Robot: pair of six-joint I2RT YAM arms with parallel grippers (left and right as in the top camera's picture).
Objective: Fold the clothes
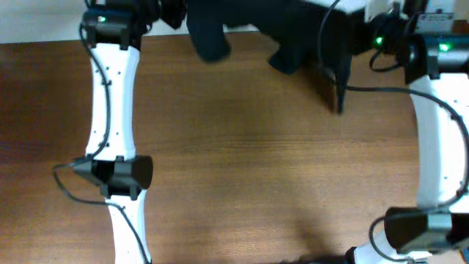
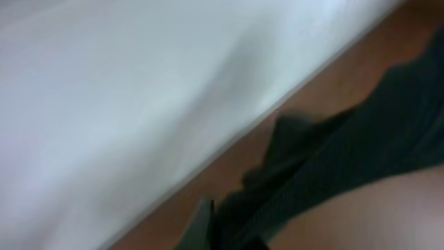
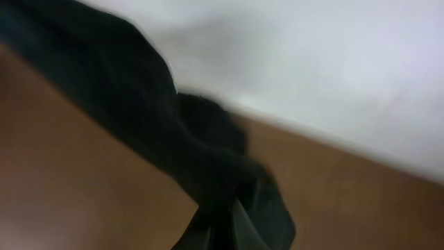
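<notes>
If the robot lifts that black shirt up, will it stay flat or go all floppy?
Probably floppy: the black T-shirt sags in bunched folds where the right gripper seems to pinch it. Likely light too, since it hangs in thin drapes. It shouldn't roll, but loose parts may drag on the table.

black T-shirt (image 1: 293, 37), brown table (image 1: 249, 147), white arms (image 1: 110, 95)

Overhead, we see the table (image 1: 242, 147) evenly and softly lit, sharp enough, with green lamps (image 1: 379, 42) flaring at upper right. Both wrist views are heavily blurred: the black T-shirt (image 2: 361, 146) is a soft-edged dark mass, and the white surface (image 2: 139, 83) along the top washes out pale.
</notes>
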